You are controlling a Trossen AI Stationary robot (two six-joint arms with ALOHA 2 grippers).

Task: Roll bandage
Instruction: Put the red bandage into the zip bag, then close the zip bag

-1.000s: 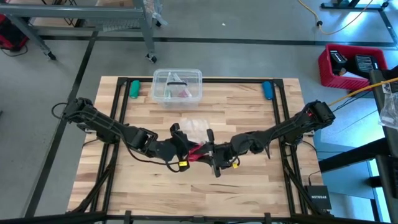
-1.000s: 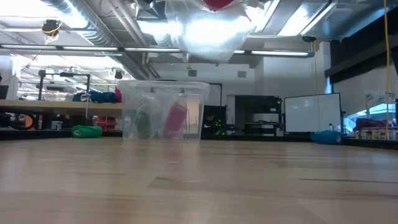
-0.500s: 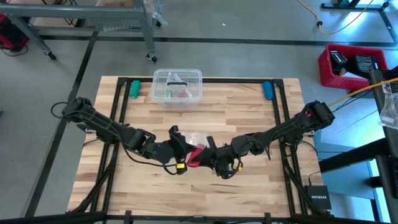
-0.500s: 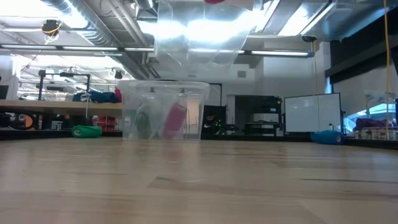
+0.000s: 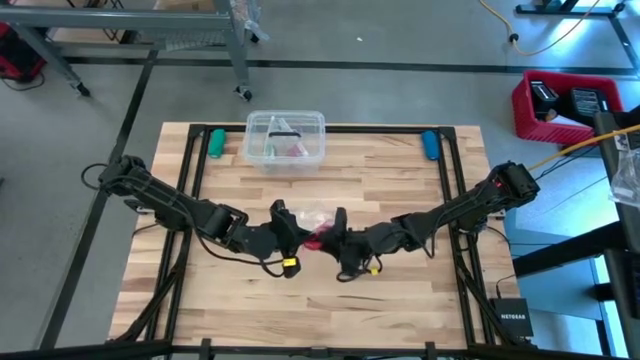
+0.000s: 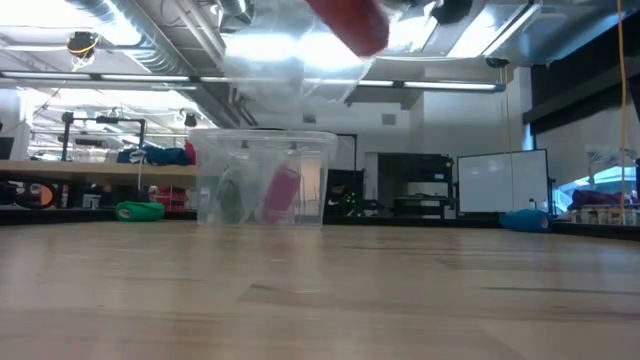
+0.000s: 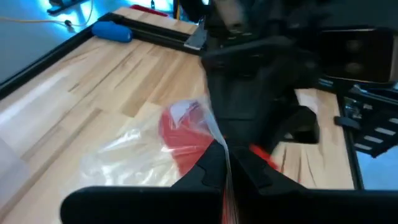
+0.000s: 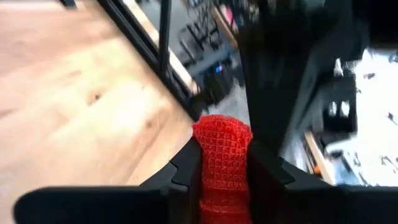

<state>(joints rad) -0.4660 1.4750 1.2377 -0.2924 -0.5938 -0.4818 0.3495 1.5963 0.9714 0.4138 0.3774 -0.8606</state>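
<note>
The right gripper [image 8: 224, 171] is clamped on the bandage [image 8: 222, 163], the red waffle-textured fabric pinched between its two dark fingers [image 8: 183, 169] and standing up past their tips; in the high view this gripper [image 5: 338, 228] sits over the middle of the table [image 5: 400, 310], with the red of the bandage [image 5: 318, 240] showing just beside it. The left gripper [image 7: 225, 163] is closed on the edge of the clear plastic wrapper [image 7: 137, 149], its fingertips pressed together around a thin fold of film; the wrapper hangs out from them with part of the bandage [image 7: 184, 138] inside it; from above, the left gripper [image 5: 287, 226] faces the right one, the two nearly touching, and the wrapper [image 5: 312, 215] is a pale crumple between them. In the low view the bandage [image 6: 350, 22] and wrapper [image 6: 285, 60] are held well above the tabletop. Farther back stands the clear plastic box [image 5: 285, 139], with pink and green items inside; a green roll [image 5: 216, 142] lies near the table's far left corner, a blue roll [image 5: 430, 144] near the far right; a red crate [image 5: 560, 105] sits on the floor beyond the right arm.
</note>
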